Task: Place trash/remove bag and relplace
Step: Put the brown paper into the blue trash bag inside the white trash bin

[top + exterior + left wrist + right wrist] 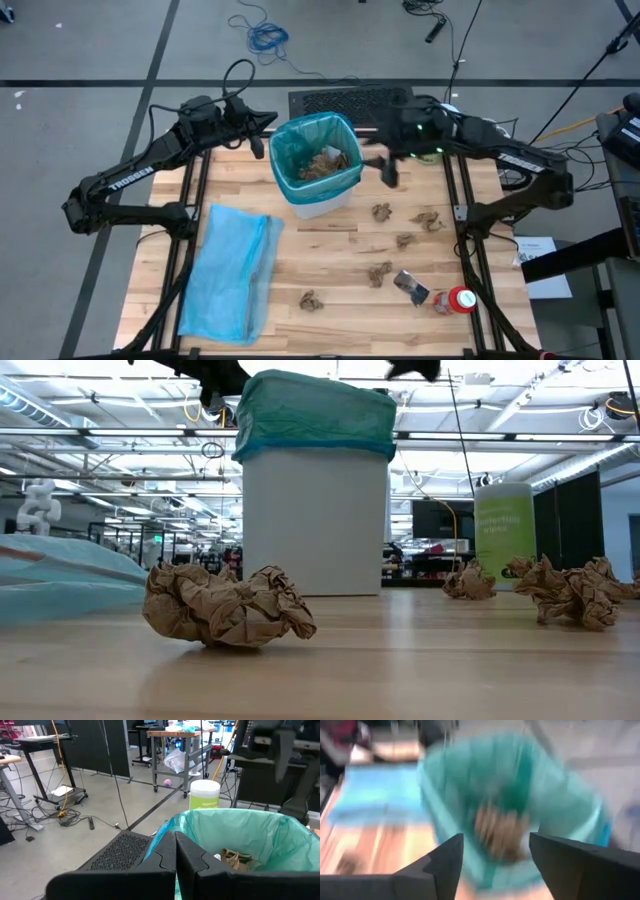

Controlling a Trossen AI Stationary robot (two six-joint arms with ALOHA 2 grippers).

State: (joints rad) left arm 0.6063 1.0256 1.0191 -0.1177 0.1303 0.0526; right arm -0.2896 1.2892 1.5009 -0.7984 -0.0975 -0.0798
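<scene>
Right now your right claw (388,170) hangs beside the bin (318,165), just off its rim on the right-arm side, with its fingers (445,865) spread and nothing between them. Paper wads already lie in the teal bag (300,150) lining the bin, so I judge you are between drops and the next wad is what matters. Your left claw (255,140) sits pressed together and empty at the bin's opposite rim; keep it parked there, clear of the liner's edge.

On the bench (330,270), wads are scattered on the right arm's side: one nearest the bin (381,211), others beyond it (404,240), and one towards the front edge (310,298). Take the nearest first. Come down over it with the fingers wide, close around its bulk rather than a loose corner, and lift fully above the rim before crossing, or you may snag the thin liner. The silvery wrapper (409,286) and the red-and-white object (460,299) can wait. The pale blue replacement bag (228,270) lies flat by the left arm; leave it alone.
</scene>
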